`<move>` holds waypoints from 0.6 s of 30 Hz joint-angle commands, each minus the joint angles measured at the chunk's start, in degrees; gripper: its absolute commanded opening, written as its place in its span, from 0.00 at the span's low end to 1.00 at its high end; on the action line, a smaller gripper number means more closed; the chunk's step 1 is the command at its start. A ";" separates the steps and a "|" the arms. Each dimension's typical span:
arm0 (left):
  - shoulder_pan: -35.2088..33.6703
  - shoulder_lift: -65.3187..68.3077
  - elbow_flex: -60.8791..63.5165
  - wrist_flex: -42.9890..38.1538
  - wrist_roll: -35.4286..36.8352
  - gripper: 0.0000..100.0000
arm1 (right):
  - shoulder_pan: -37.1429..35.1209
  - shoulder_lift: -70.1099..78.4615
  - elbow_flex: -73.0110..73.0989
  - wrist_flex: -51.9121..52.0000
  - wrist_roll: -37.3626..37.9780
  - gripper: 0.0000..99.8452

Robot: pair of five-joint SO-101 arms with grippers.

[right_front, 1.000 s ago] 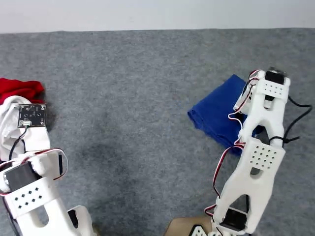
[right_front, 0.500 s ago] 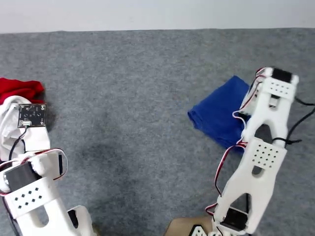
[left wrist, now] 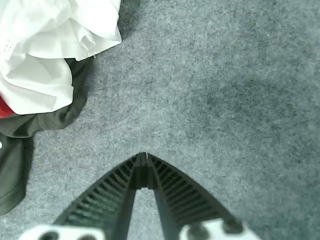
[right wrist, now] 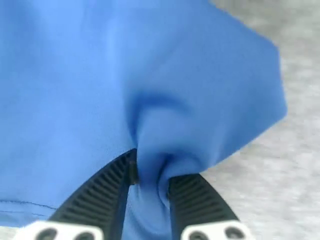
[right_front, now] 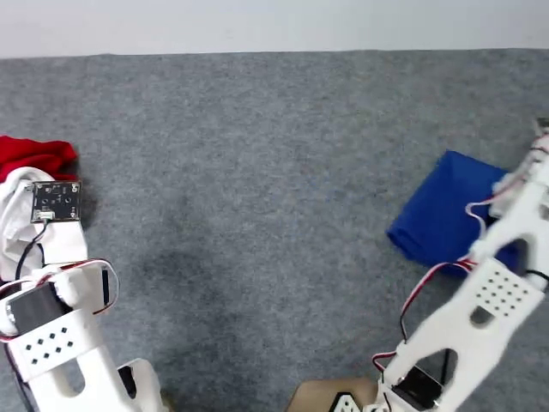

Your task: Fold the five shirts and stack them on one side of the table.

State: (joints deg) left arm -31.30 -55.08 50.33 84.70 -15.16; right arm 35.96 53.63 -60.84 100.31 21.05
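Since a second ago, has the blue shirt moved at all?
Yes. In the high view the blue shirt, pinched in the right gripper, has slid rightward, farther from the white shirt.

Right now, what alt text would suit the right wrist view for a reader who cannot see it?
The right gripper is shut on a bunched pinch of a blue shirt, whose smoother cloth spreads out beyond it. Part of the grey table shows past the shirt's edge.
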 commanded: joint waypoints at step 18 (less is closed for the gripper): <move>0.53 -0.18 -0.57 -0.88 -0.35 0.01 | 18.51 1.10 -10.29 -11.56 15.91 0.01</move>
State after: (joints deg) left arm -31.30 -55.08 50.33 84.70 -15.16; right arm 53.89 55.21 -67.60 91.16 36.26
